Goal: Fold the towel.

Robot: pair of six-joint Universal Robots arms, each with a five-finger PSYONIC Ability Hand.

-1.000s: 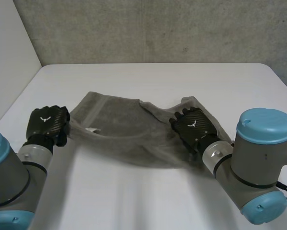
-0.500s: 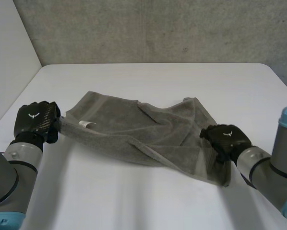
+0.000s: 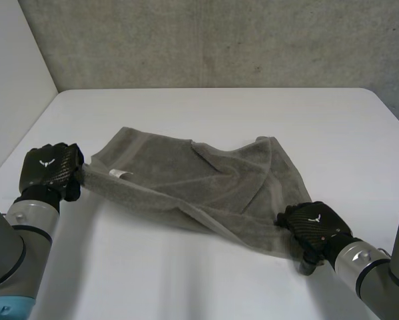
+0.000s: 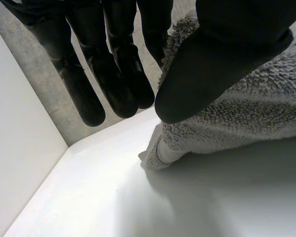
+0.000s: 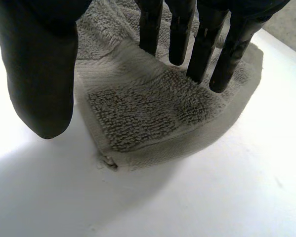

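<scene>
Towel (image 3: 206,180): grey terry, rumpled, stretched slantwise over the middle of the white tabletop (image 3: 186,287), from the left edge toward the near right. At far left, left hand (image 3: 49,170) pinching the towel's left corner, that corner raised off the tabletop. From the left wrist, thumb (image 4: 212,64) pressed onto the looped pile of the towel (image 4: 246,113), fingers (image 4: 113,74) straight on its other side, hem hanging below. Just right of that hand, small white label (image 3: 121,174) on the near hem. Further right, a loose diagonal fold across the middle, far right corner flat on the tabletop. At near right, right hand (image 3: 312,227) on the towel's near right corner. From the right wrist, straight fingers (image 5: 202,44) slightly spread, tips resting on the flat corner (image 5: 152,108), thumb (image 5: 39,74) held apart from them beside the hem; corner lying on the tabletop.
</scene>
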